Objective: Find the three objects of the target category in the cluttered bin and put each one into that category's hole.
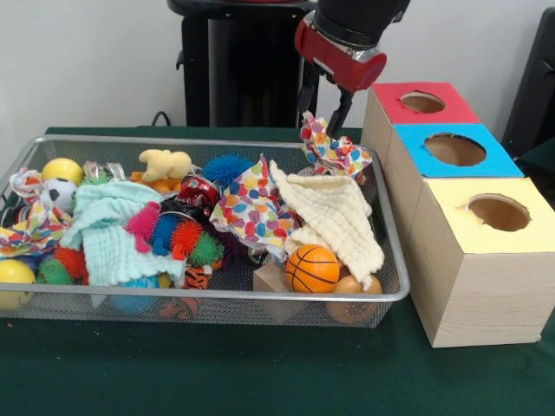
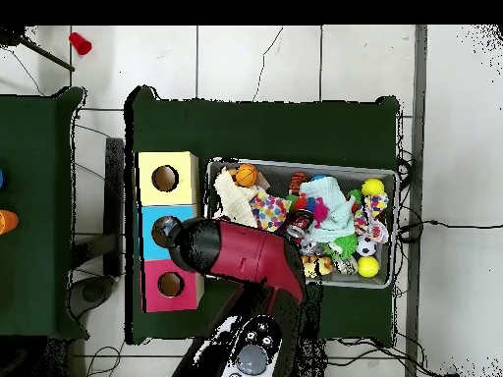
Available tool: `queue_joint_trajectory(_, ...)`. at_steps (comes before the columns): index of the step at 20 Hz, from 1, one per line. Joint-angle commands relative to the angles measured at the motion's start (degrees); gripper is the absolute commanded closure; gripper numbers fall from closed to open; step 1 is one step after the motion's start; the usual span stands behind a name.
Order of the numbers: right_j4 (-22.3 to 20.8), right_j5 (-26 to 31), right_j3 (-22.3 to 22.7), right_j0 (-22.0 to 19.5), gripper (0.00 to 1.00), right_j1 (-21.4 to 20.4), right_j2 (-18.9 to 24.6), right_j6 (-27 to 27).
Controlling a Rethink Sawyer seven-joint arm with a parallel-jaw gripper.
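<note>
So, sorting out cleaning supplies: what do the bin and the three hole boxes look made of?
The wide shallow silver basket looks like bare wire mesh with a rounded, shiny metal rim; its contents show through the walls. The pale box with the red top and its blue-topped and yellow-topped neighbours look like light wood with visible grain; the matte coloured tops could be paper or paint.

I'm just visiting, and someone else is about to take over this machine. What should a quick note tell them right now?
Gripper: low over the bin's far corner, right at a patterned cloth; whether it grips is unclear.
Bottles: one likely clear bottle shows at the bin's other end; the others are hidden.
Red box hole: nothing visible in it.
Left: uncover the bottles and drop each into it.
</note>
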Motion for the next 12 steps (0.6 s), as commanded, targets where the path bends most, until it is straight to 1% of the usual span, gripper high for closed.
queue_joint_trajectory(1, -4.6, 0.6, 1.5, -2.7, 0.00, 4.3, 1.2, 2.9)
queue_joint_trajectory(3, -4.6, -0.2, 2.8, -2.9, 0.00, 5.5, 1.0, 4.0)
queue_joint_trajectory(6, -5.9, -1.5, 2.9, -2.9, 0.00, 7.4, -0.2, 4.7)
queue_joint_trajectory(12, -7.6, -7.0, 2.6, -4.7, 0.00, 11.4, -0.4, 5.3)
